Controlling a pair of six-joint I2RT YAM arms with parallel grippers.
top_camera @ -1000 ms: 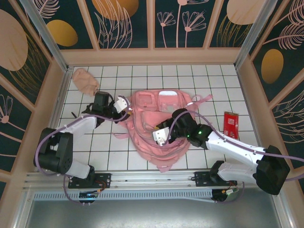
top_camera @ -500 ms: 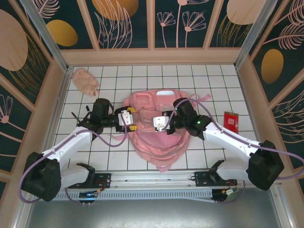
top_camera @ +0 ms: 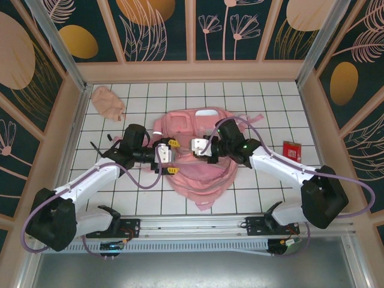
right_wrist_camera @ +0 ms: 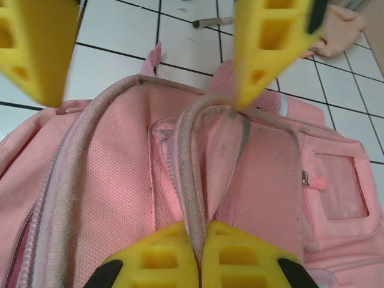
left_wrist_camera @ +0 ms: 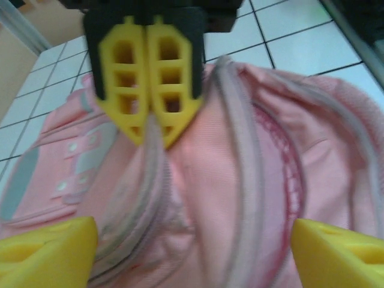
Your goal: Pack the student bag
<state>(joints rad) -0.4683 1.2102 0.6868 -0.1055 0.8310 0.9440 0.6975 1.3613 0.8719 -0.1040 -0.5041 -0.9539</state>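
Observation:
The student bag (top_camera: 204, 180), a soft pink backpack, lies crumpled in the middle of the tiled table. My right gripper (top_camera: 193, 148) is shut on a fold of its zip edge (right_wrist_camera: 198, 198), with the strip running up between the yellow fingers (right_wrist_camera: 162, 261) and held raised. My left gripper (top_camera: 173, 157) faces it from the left, wide open over the bag's fabric (left_wrist_camera: 240, 180), its yellow fingertips (left_wrist_camera: 48, 252) far apart and nothing between them. From the left wrist view, the right gripper (left_wrist_camera: 149, 129) pinches the bag's edge. In the right wrist view, the left gripper (right_wrist_camera: 147, 90) hangs open above the bag (right_wrist_camera: 108, 198).
A small peach pouch (top_camera: 108, 102) lies at the far left corner and a red packet (top_camera: 292, 154) on the right. A dark pen-like stick (top_camera: 96, 146) rests left of the left arm. Wooden walls enclose the table on three sides.
My left gripper has opened wide and moved right to the bag's left edge. The right gripper, still shut, has drawn the bag's edge back, bunching the bag.

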